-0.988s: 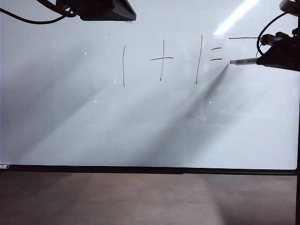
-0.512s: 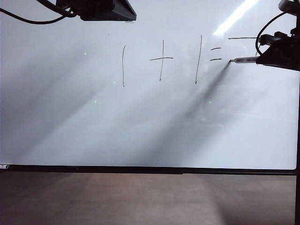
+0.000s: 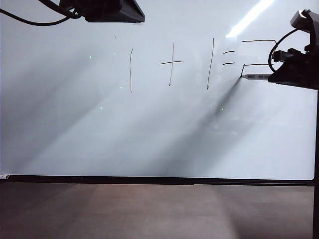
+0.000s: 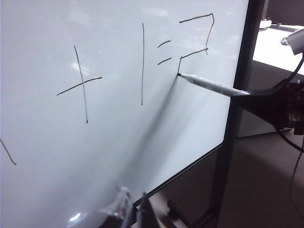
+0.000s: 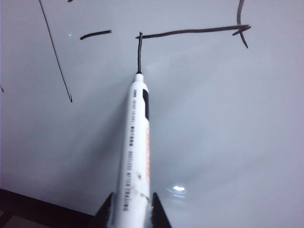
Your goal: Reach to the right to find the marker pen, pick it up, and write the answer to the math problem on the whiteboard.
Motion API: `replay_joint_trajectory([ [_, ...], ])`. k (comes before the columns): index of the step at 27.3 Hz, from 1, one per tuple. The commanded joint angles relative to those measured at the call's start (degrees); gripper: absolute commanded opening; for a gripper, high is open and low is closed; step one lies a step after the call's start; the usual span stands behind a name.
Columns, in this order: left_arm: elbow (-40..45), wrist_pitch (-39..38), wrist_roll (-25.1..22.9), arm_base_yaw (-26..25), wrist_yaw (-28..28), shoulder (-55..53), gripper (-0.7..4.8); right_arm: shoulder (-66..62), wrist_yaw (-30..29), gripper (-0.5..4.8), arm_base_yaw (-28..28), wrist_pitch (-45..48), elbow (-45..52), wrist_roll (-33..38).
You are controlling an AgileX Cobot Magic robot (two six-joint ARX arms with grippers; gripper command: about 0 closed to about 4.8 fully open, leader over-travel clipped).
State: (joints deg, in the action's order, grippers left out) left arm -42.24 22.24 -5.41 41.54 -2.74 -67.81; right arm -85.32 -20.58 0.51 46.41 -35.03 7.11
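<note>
The whiteboard (image 3: 149, 134) fills the exterior view, with the math problem (image 3: 172, 63) in thin black strokes near its top. My right gripper (image 3: 272, 75) is shut on the marker pen (image 3: 256, 76), whose tip touches the board just right of the equals sign. In the right wrist view the marker pen (image 5: 135, 142) sticks out between the right gripper's (image 5: 131, 211) fingers, its tip at the lower end of a short fresh downstroke. The answer strokes (image 4: 197, 38) are angular. My left gripper (image 4: 134, 213) is shut and empty, high in front of the whiteboard (image 4: 95, 156).
The board's black frame (image 3: 159, 180) runs along the bottom, with a brown surface (image 3: 149, 214) below it. A black upright post (image 4: 237, 109) edges the board on the right. The left arm (image 3: 102, 10) hangs at the top left. A cable (image 3: 273, 49) loops off the right arm.
The right gripper and pen have sunk a little. The tip left the left end of the middle stroke and drew a short line downward. The left arm stayed still.
</note>
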Motion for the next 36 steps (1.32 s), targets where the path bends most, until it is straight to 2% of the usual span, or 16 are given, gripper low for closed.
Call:
replay_joint_trajectory([
  [1, -0.2, 0.5, -0.2, 0.1, 0.2, 0.2, 0.27, -0.9, 1.4, -0.06, 0.0, -0.8, -0.2, 0.0],
  [16, -0.2, 0.5, -0.2, 0.1, 0.2, 0.2, 0.27, -1.9, 2.6, -0.05, -0.5, -1.0, -0.2, -1.0],
  [36, -0.2, 0.5, -0.2, 0.1, 0.2, 0.2, 0.27, -1.7, 0.9, -0.05, -8.9, -1.1, -0.1, -1.1],
])
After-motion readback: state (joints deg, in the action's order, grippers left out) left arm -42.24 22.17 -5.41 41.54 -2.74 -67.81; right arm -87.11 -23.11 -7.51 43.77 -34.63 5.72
